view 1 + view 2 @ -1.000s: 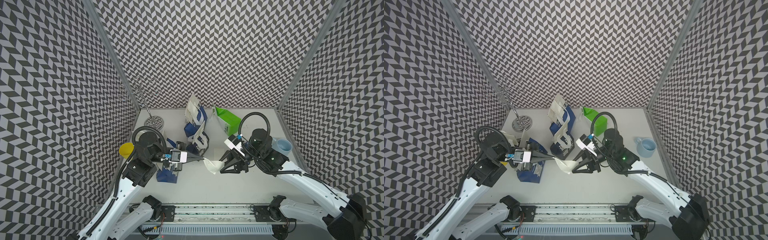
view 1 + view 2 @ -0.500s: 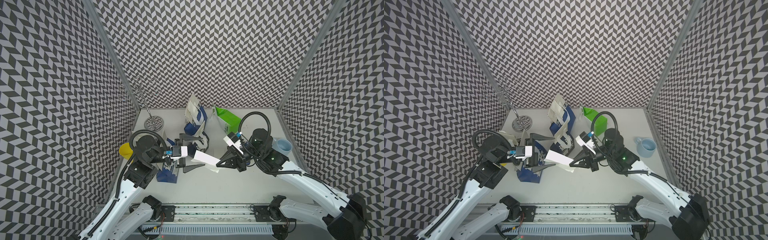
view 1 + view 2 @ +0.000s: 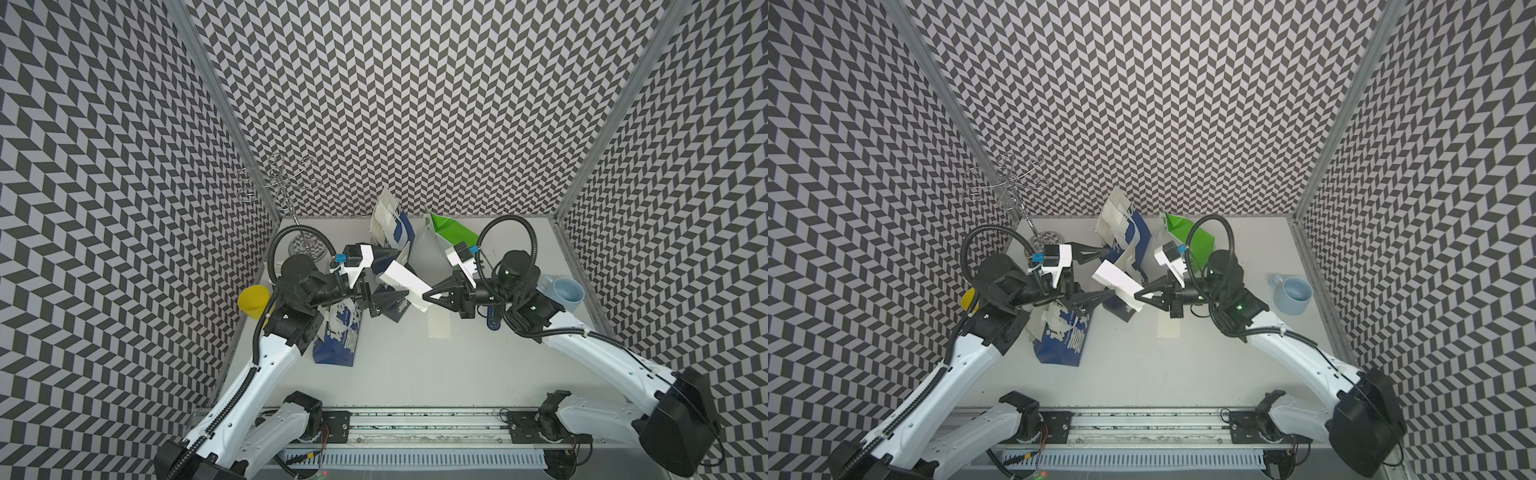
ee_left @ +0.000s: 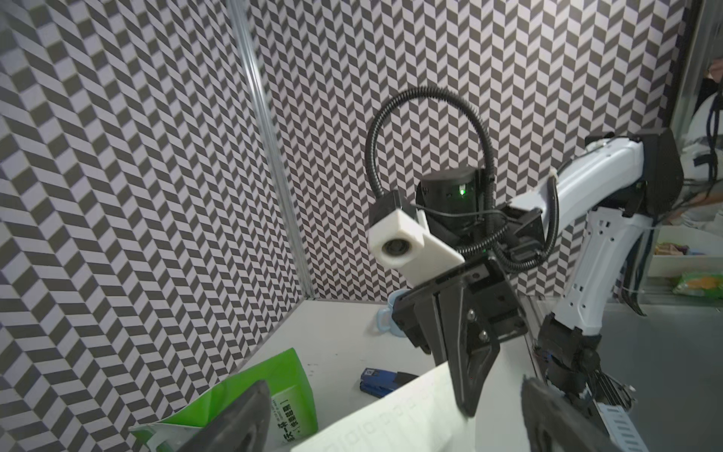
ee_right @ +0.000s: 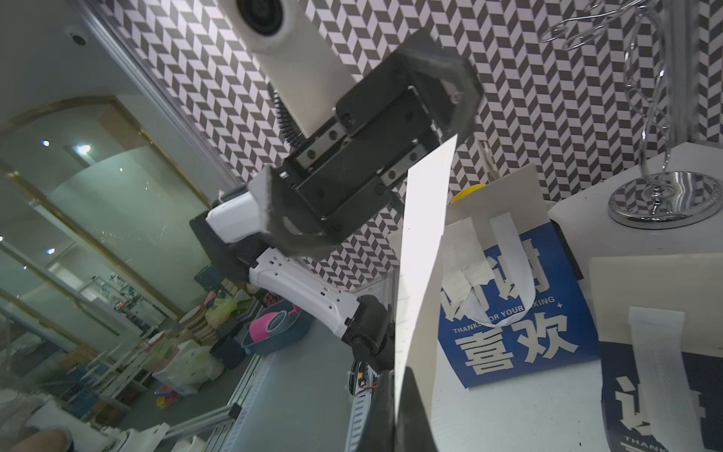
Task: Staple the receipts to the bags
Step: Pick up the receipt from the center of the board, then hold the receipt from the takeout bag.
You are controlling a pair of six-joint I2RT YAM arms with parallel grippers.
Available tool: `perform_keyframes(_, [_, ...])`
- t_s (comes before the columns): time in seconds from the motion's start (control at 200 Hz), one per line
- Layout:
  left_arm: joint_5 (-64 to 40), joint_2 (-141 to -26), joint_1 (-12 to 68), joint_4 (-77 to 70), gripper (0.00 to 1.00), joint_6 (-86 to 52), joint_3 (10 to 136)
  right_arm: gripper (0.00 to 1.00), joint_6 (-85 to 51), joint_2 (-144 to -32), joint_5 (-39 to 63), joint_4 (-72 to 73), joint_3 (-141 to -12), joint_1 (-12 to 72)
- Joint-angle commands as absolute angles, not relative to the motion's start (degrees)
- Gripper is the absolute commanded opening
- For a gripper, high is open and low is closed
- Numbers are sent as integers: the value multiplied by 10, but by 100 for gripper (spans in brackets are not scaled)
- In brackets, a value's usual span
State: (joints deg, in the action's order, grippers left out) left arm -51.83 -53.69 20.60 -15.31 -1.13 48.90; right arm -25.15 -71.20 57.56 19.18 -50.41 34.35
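Since a second ago the receipt (image 3: 405, 283) has changed hands. The left gripper (image 3: 402, 272), clenched on it then, now stands with its fingers released wide on either side of the strip. The right gripper (image 3: 428, 296) has closed and grasps the end toward it.

- **Desk** (image 3: 415, 374): carries the work.
- **Dark blue bag** (image 3: 338, 336): lies flat beneath the left arm, lettering up.
- **Green bag** (image 3: 451, 232): lies toward the back wall.
- **Held receipt:** hangs in the air between the arms, probably passed across so the right arm can lay it on a bag.
- **Second receipt** (image 3: 439, 326): lies flat on the desk.
- **Blue stapler** (image 3: 492, 320): lies beneath the right wrist, untouched.
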Motion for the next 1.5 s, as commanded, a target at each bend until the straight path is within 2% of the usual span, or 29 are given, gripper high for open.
perform_keyframes(0.0, [-373, -543, 187, -232, 95, -95, 466, 0, -329, -743, 536, 320, -490, 334])
perform_keyframes(0.14, [-273, -567, 163, -234, 74, -148, 445, 0, -358, -779, 490, 382, -466, 325])
perform_keyframes(0.21, [-261, -569, 158, -251, 69, -158, 428, 0, -369, -793, 463, 403, -456, 317])
perform_keyframes(0.361, [-276, -583, 157, -255, 67, -173, 423, 0, -380, -824, 442, 422, -446, 301])
perform_keyframes(0.606, [-324, -601, 157, -237, 55, -163, 418, 0, -387, -874, 450, 452, -441, 296])
perform_keyframes(0.796, [-341, -615, 158, -204, 54, -148, 419, 0, -389, -900, 459, 467, -449, 297])
perform_keyframes(0.981, [-311, -626, 163, -148, 52, -107, 426, 0, -416, -915, 460, 503, -445, 296])
perform_keyframes(1.127, [-303, -635, 173, -117, 41, -84, 439, 0, -443, -930, 456, 526, -440, 296])
perform_keyframes(1.392, [-275, -659, 199, -98, 48, -68, 458, 0, -469, -947, 447, 545, -432, 296])
perform_keyframes(1.497, [-261, -661, 209, -91, 57, -59, 461, 0, -477, -952, 446, 551, -431, 296])
